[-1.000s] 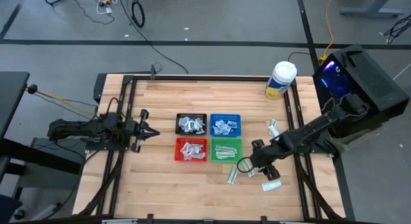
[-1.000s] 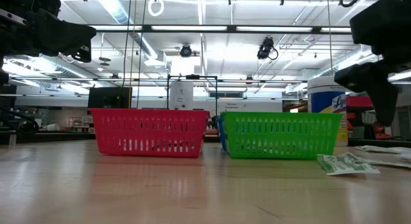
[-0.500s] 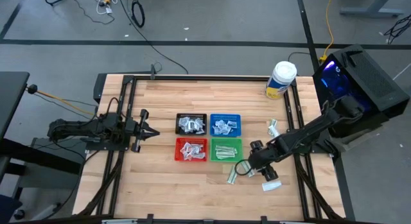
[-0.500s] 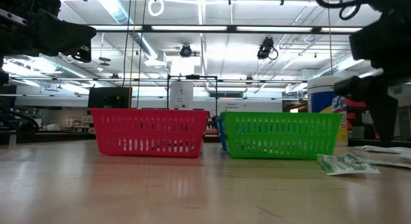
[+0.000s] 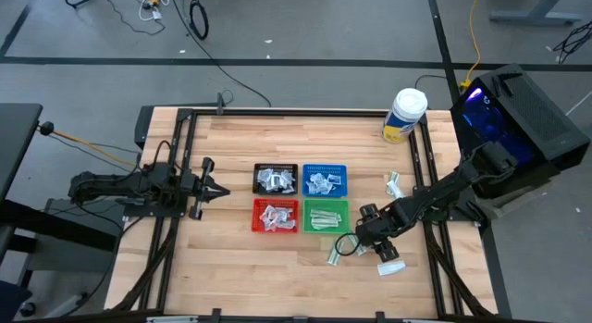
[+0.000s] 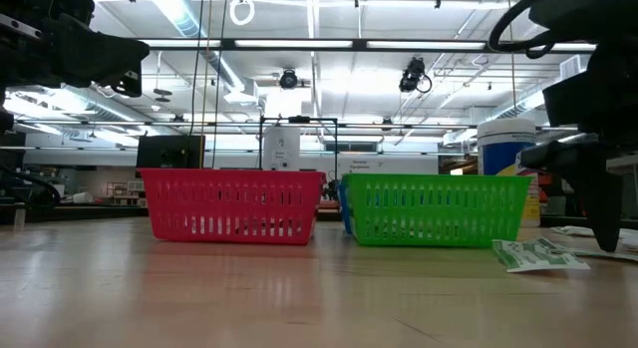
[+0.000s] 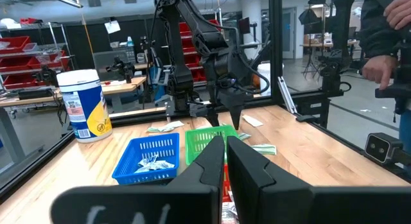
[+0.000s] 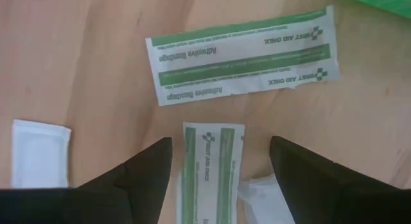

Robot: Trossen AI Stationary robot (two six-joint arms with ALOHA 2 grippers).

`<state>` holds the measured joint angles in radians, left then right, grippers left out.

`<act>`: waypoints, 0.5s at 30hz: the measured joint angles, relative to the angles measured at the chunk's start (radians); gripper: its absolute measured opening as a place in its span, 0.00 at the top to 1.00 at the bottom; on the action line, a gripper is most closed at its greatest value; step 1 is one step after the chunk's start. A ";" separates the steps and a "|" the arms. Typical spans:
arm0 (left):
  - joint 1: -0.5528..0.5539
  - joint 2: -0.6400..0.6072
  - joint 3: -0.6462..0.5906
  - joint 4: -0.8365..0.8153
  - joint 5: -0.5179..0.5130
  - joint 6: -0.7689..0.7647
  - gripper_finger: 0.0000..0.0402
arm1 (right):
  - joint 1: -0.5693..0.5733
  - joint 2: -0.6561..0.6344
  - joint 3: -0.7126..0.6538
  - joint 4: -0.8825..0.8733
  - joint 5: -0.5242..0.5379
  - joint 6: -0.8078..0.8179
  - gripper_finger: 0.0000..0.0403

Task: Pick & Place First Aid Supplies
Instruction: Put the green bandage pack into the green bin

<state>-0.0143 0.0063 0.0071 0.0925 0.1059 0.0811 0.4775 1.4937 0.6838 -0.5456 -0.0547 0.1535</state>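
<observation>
the right gripper [image 5: 372,237] hangs just above the tabletop [image 5: 231,258], beside the green tray [image 5: 326,216] on its near side, with its jaws standing apart and holding nothing; in the right wrist view a narrow white-and-green bandage packet [image 8: 212,172] lies flat on the wood squarely between the two fingers [image 8: 144,176], so this looks like the moment to descend on it; its long axis runs in line with the wrist's forward direction, one short end pointing ahead between the jaws and the other hidden under the wrist, so the jaws would close across its narrow width, which seems the right way to take it; to do it well, come straight down until the tips meet the wood, close on both long edges, and keep clear of the second bandage packet [image 8: 241,54] lying crosswise just ahead; a small white packet [image 8: 40,153] lies off to one side, and something pale, too cropped to name, sits near the other finger; the left gripper [image 5: 215,190] waits at the left of the tabletop, well apart from the trays, jaws together.
</observation>
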 joint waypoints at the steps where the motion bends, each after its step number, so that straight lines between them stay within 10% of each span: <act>1: 0.000 0.000 0.000 0.000 0.000 0.000 0.94 | 0.001 0.004 0.000 0.000 0.010 0.000 0.33; 15: 0.000 0.000 0.000 0.000 0.000 0.000 0.94 | 0.048 0.021 -0.024 0.043 0.058 0.026 0.39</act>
<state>-0.0139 0.0063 0.0071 0.0925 0.1059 0.0811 0.5251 1.5143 0.6595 -0.5031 0.0032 0.1797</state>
